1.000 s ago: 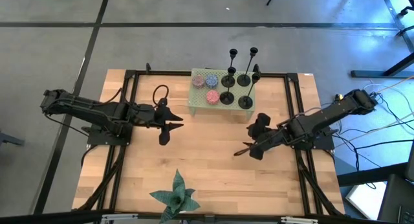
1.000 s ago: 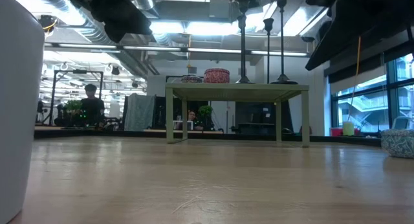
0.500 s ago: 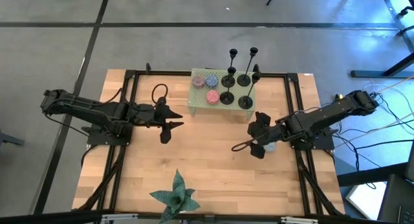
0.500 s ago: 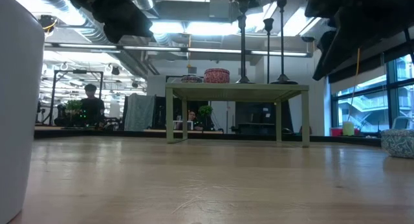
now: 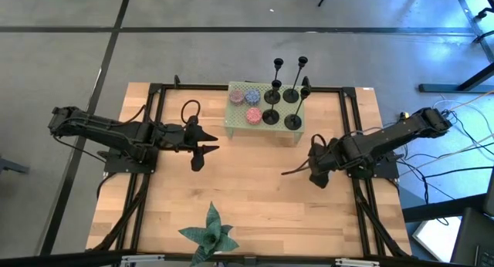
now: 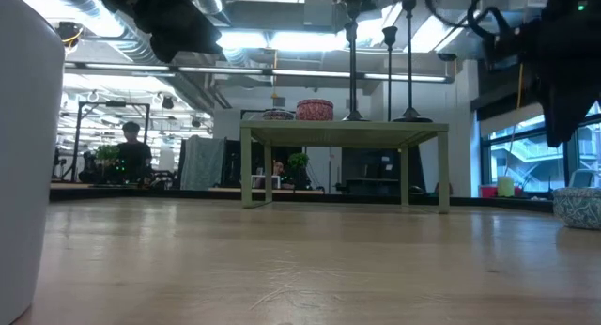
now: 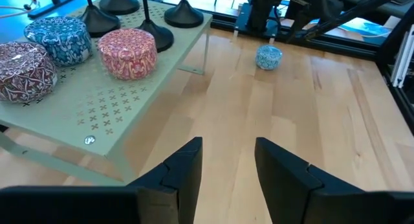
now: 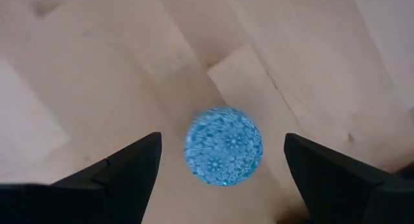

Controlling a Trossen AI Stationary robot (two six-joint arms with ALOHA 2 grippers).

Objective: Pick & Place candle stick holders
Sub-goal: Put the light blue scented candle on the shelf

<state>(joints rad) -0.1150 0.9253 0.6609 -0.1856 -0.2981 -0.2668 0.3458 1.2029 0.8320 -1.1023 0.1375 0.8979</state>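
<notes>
Candle stick holders (image 5: 282, 93) stand grouped on the right half of the small green stand (image 5: 235, 122) at the table's (image 5: 255, 197) far edge; the low view shows their thin stems rising above the stand top, which the overhead foreshortens. The left wrist view shows three patterned tins (image 7: 127, 52) beside them on the perforated top. The right wrist view shows the blue patterned ball (image 8: 224, 146) lying on the wood between the spread fingers of the right gripper (image 5: 316, 173). The left gripper (image 5: 202, 153) hovers left of the stand, fingers parted, holding nothing. No writing is readable.
</notes>
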